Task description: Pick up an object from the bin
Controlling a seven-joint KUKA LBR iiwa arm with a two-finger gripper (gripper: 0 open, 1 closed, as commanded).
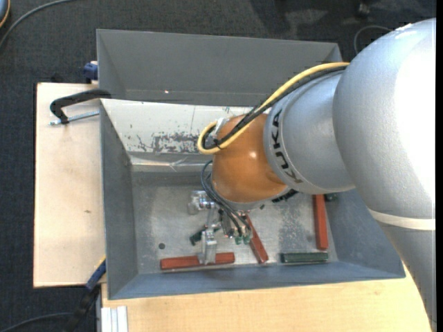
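At front wall (291, 277), tool (208, 253), red bar (176, 262)

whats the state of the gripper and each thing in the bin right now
gripper: low in the bin, over the middle of the long red bar; contact cannot be told
long red bar: flat on the floor along the near wall
slanted red stick: lying at an angle, just right of the gripper
dark green bar: flat along the near wall, right end
right red bar: lying along the right wall, apart from the rest

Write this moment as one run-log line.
gripper: over red-brown bar at bin's near wall | nearby: red stick, dark green bar
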